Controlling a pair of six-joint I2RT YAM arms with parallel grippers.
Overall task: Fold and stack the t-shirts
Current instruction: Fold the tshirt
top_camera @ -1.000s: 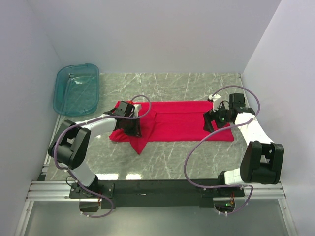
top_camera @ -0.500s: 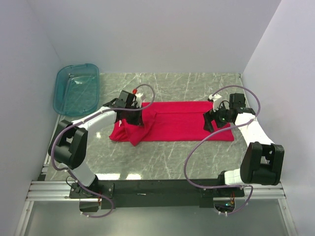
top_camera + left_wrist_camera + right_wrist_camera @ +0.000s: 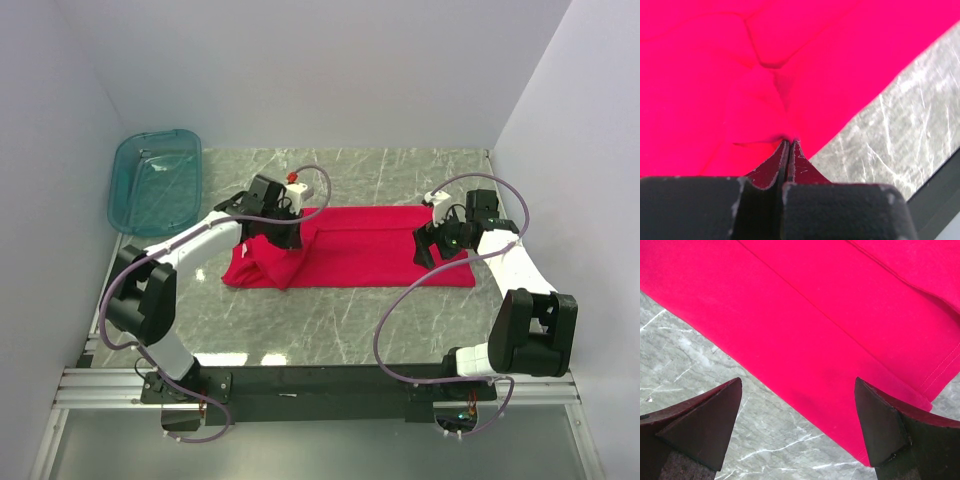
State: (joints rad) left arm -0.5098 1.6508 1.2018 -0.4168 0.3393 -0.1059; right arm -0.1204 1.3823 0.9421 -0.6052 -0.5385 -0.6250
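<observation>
Left claw point(image 3: 789, 144) pinching red t-shirt point(image 3: 370, 245), right claw point(image 3: 797, 385) spread wide above its edge

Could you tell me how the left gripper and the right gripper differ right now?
The left gripper is shut, pinching a fold of the red t-shirt; the right gripper is open and holds nothing. The left is at the shirt's bunched end, the right over its flat end. Both are black.

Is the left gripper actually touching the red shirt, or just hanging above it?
Touching. The left wrist view shows the left gripper with its fingers closed together and a fold of the red t-shirt pinched at their tips.
</observation>
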